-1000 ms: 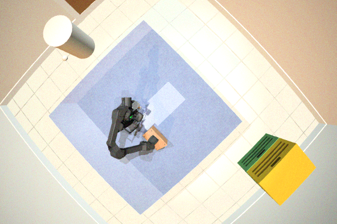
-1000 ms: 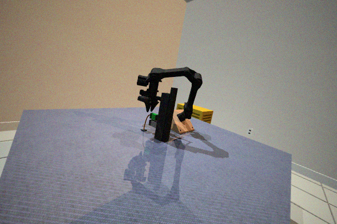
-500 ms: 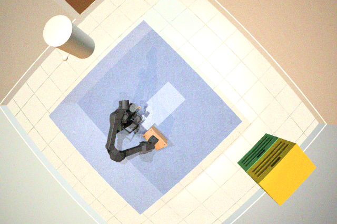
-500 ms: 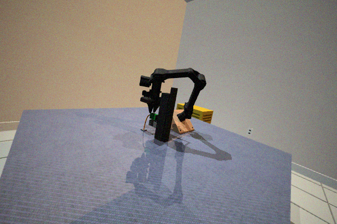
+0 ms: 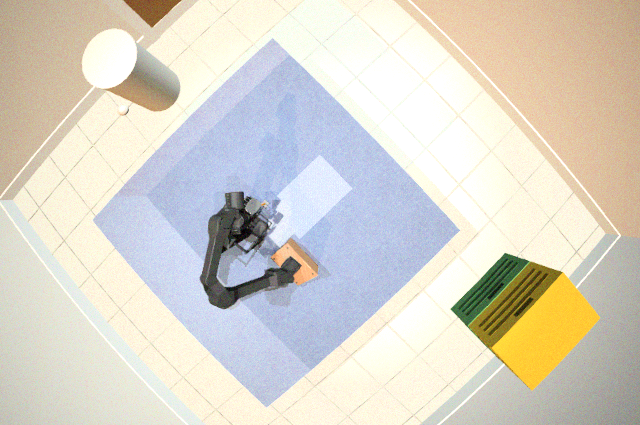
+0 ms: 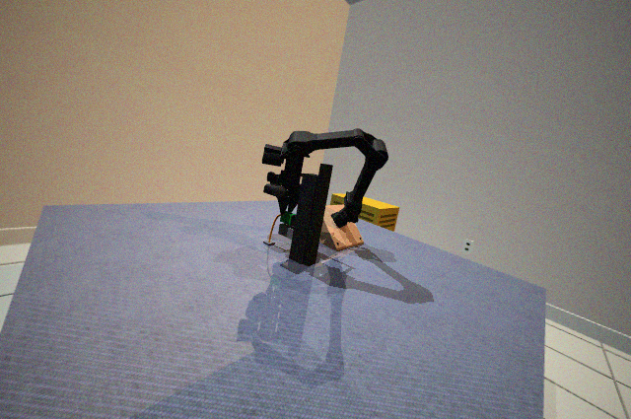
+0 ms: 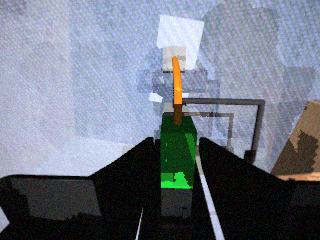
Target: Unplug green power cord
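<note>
The green plug [image 6: 287, 219] [image 7: 176, 150] lies between my fingers in the wrist view. Its orange cord [image 6: 272, 228] [image 7: 177, 82] arcs away from its far end and down. My gripper [image 6: 287, 211] [image 7: 176, 142] points down and is part open, with one finger on each side of the plug and not clamped on it. A dark block [image 7: 175, 204] adjoins the near end of the plug; it looks like part of the power strip. The fingers and arm hide most of the strip, so I cannot tell whether the plug is seated.
A tall black upright [image 6: 306, 226] stands close beside the gripper in the exterior view. A wooden block [image 5: 303, 257] [image 6: 342, 240] [image 7: 302, 142] bears the arm's base. A thin dark frame [image 7: 261, 125] stands right of the plug in the wrist view. The blue table [image 5: 361, 229] carries all this.
</note>
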Motion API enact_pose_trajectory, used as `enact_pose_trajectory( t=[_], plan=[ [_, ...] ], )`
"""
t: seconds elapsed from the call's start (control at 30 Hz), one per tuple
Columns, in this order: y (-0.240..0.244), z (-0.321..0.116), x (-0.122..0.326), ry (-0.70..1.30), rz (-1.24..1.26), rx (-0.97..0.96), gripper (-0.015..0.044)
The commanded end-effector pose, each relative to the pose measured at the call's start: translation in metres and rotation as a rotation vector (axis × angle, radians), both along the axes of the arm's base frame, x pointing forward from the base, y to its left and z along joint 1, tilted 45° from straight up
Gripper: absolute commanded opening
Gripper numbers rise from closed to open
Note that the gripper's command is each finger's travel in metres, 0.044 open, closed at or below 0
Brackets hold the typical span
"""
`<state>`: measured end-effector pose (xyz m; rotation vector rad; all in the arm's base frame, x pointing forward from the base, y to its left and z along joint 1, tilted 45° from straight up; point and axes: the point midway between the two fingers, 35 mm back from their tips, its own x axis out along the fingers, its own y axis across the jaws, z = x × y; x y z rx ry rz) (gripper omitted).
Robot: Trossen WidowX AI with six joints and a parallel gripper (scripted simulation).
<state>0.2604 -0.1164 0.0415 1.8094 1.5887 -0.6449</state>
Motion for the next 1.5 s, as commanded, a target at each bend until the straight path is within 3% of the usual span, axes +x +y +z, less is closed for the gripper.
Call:
enact_pose_trajectory(
  t=[0.0, 0.07, 0.2, 0.47, 1.47],
  plan=[
    [0.004, -0.003, 0.0, 0.005, -0.004, 0.008, 0.016],
    [0.004, -0.003, 0.0, 0.005, -0.004, 0.008, 0.016],
    [0.002, -0.002, 0.0, 0.001, 0.002, 0.001, 0.0055],
    [0.002, -0.002, 0.0, 0.001, 0.002, 0.001, 0.0002],
    [-0.033, -0.027, 0.003, 0.003, -0.002, 0.001, 0.0]
  ],
)
